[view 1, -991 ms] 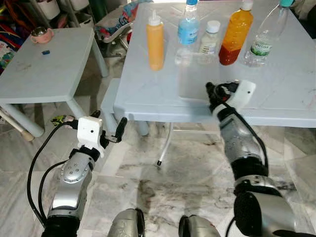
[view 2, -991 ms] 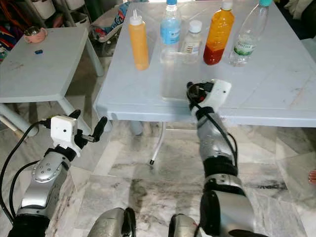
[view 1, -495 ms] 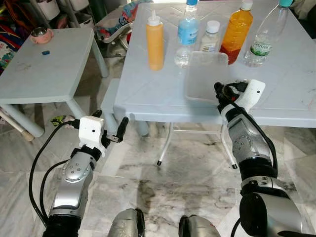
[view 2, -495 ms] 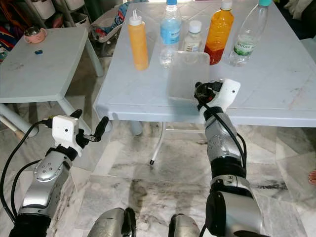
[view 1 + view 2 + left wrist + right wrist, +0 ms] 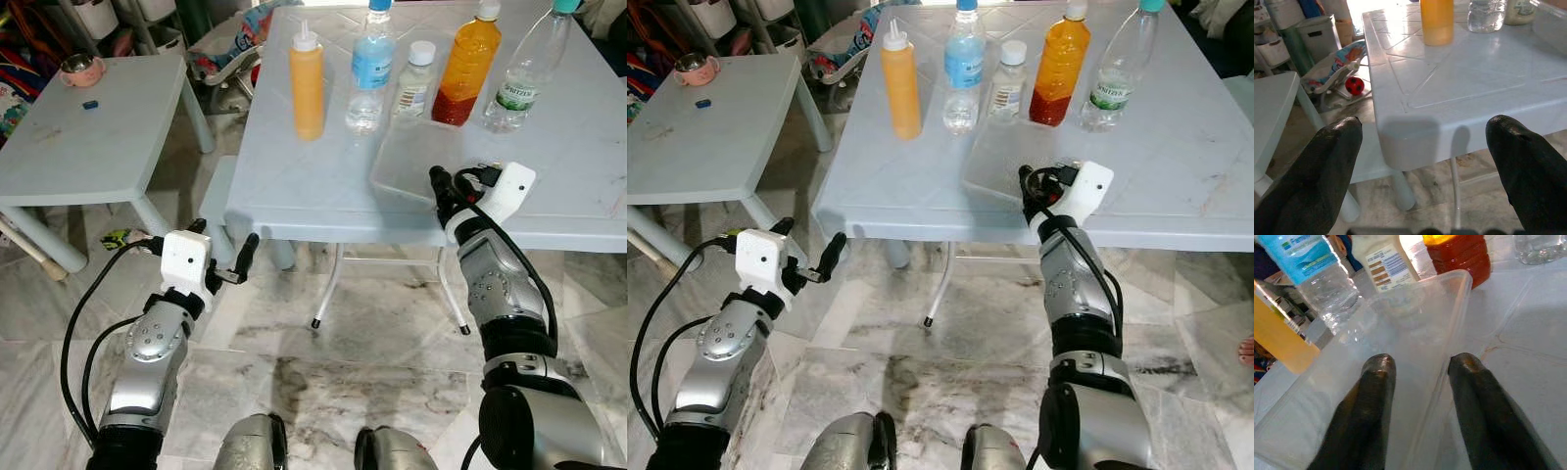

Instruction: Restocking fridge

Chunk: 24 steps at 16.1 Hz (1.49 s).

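The right gripper [image 5: 1415, 396] is open around one wall of the clear tub [image 5: 1376, 333], so the tub can be slid along the worktop [image 5: 294, 186] by the bottles [image 5: 372, 59]. The left gripper [image 5: 1425, 166] is held open, low, near the worktop's corner.

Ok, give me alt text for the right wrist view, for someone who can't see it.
The right gripper straddles one wall of a clear plastic container on a white table, one black finger inside, one outside. Beyond stand a blue-labelled water bottle, a small white-labelled bottle and an orange-red juice bottle.
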Available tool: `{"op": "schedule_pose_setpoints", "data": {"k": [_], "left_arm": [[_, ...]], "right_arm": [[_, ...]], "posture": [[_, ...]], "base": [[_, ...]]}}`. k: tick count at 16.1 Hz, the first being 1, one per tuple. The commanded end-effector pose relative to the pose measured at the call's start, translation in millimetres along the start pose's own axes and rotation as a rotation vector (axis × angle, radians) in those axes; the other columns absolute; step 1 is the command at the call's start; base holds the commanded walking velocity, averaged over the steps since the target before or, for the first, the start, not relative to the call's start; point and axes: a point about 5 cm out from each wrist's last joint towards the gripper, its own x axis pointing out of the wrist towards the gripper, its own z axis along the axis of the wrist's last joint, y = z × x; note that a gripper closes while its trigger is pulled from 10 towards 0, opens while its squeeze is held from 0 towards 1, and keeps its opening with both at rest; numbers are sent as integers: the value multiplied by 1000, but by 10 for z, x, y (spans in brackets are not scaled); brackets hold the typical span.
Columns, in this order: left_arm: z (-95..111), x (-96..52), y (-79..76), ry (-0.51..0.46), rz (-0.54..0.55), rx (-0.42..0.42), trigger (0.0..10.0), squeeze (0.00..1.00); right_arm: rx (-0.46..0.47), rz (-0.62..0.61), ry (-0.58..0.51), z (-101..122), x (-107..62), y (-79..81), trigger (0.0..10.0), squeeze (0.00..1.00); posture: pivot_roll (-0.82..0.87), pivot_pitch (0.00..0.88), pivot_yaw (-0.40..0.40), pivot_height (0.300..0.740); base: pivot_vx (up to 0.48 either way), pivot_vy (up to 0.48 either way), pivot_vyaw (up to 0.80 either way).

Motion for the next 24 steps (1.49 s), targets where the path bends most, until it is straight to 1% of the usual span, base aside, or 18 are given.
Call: {"op": "schedule_pose_setpoints", "data": {"k": [1,2,4,5,6,7,8,9,10,13,15,17,20,22,24], "left_arm": [[7,7,20,4,6,17,10000,0],[8,7,16,3,4,18,10000,0],[5,7,9,4,3,18,10000,0],[5,8,6,4,3,19,10000,0],[7,10,4,2,3,19,10000,0],[10,10,5,0,5,20,10000,0],[12,9,7,-1,7,21,10000,0],[13,9,8,-1,7,21,10000,0],[12,9,7,-1,8,21,10000,0],[14,15,-5,-5,5,21,10000,0],[16,16,-6,-7,7,21,10000,0],[15,12,-9,-7,8,21,10000,0],[8,8,-15,-5,9,17,10000,0],[7,16,-25,-7,6,15,10000,0],[7,24,-33,-7,1,13,10000,0]], "right_arm": [[15,-27,39,-94,-56,-66,10000,1000],[3,-27,16,-58,-61,-61,10000,1000],[0,-34,4,-37,-67,-63,10000,1000],[4,-54,-7,-23,-73,-70,10000,984],[7,-61,-13,-15,-79,-60,10000,925],[12,-51,-22,-12,-98,-9,10000,518],[20,-41,-36,-3,-118,32,10000,0],[22,-38,-41,1,-123,43,10000,0],[-16,-3,-82,44,-152,107,10000,0],[3,-2,-130,114,-173,137,10000,0],[11,-15,-130,120,-199,145,10000,0],[30,-37,-126,92,-249,157,10000,0],[32,-57,-128,55,-342,192,10000,0],[41,-69,-134,62,-365,184,10000,0],[75,-78,-117,25,-368,167,10000,0]], "posture": [[60,109,97,740],[57,110,97,740],[56,111,97,740],[56,112,96,740],[56,113,96,740],[57,113,96,740],[56,113,96,740],[56,113,96,740],[53,113,96,740],[51,113,94,740],[50,114,91,740],[51,115,89,740],[47,118,88,740],[42,117,89,740],[43,118,89,740]], "base": [[0,0,0],[0,0,0],[0,0,0],[0,0,0],[0,0,0],[0,0,0],[0,0,0],[0,0,0],[0,0,0],[0,0,0],[0,0,0],[0,0,0],[0,0,0],[0,0,0],[0,0,0]]}}
